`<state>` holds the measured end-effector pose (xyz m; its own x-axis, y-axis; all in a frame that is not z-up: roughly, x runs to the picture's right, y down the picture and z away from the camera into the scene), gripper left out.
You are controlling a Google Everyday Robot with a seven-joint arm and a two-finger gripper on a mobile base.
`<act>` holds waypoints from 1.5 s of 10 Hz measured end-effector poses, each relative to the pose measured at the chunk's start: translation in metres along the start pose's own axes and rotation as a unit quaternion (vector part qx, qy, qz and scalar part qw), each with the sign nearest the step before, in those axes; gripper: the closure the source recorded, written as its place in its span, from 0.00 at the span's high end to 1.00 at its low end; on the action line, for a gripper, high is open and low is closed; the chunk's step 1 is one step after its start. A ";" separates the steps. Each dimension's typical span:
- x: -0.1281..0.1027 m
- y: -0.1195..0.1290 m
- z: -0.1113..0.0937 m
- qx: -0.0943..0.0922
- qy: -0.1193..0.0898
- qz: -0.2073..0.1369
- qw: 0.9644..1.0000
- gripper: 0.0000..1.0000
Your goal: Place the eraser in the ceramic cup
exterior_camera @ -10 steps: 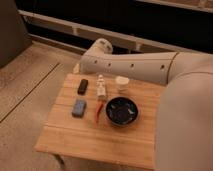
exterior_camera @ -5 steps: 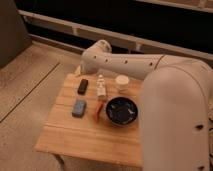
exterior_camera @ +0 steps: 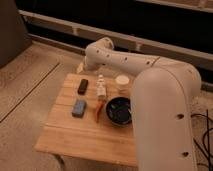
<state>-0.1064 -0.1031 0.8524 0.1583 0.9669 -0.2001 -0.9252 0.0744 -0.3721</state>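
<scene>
The eraser [exterior_camera: 83, 86], a small black oblong block, lies flat on the far left part of the wooden table [exterior_camera: 75, 135]. The ceramic cup [exterior_camera: 122, 81], small and cream-white, stands upright near the far edge, right of the eraser and a white bottle. My gripper [exterior_camera: 81, 67] is at the end of the white arm, just past the table's far left corner and behind the eraser. It is open, holds nothing, and is mostly hidden by the wrist.
A white bottle [exterior_camera: 101, 87] stands between eraser and cup. A blue-grey block [exterior_camera: 78, 108] lies in front of the eraser, a red pen [exterior_camera: 98, 111] beside it. A wide dark bowl [exterior_camera: 119, 110] sits in front of the cup. My arm's bulk [exterior_camera: 165, 115] covers the table's right side.
The arm's large white link has come further into view at the right and covers more of the table. The gripper stays by the far left corner. Nothing on the table has moved.
</scene>
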 end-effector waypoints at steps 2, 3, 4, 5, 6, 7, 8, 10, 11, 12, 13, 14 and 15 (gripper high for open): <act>0.000 0.000 0.000 0.000 0.000 0.000 1.000 0.65; -0.001 -0.001 0.000 0.000 -0.002 0.001 1.000 0.65; -0.005 -0.004 0.003 -0.003 -0.005 0.008 1.000 0.65; -0.011 -0.011 0.010 -0.007 -0.010 0.017 1.000 0.65; -0.014 -0.016 0.019 -0.010 -0.008 0.020 1.000 0.65; -0.015 -0.015 0.040 -0.018 0.003 0.021 1.000 0.65; -0.012 -0.013 0.052 -0.020 0.014 0.019 1.000 0.65; -0.010 -0.003 0.079 -0.022 0.042 0.004 0.999 0.65; -0.011 -0.001 0.088 -0.019 0.054 -0.004 0.998 0.65; -0.010 -0.001 0.096 -0.016 0.066 -0.009 0.998 0.65; -0.006 -0.003 0.105 -0.007 0.085 -0.018 0.996 0.65; 0.001 -0.007 0.116 0.006 0.109 -0.029 0.994 0.65; 0.009 -0.010 0.127 0.018 0.133 -0.038 0.990 0.65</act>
<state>-0.1397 -0.0645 0.9693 0.3086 0.8597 -0.4071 -0.9180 0.1571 -0.3642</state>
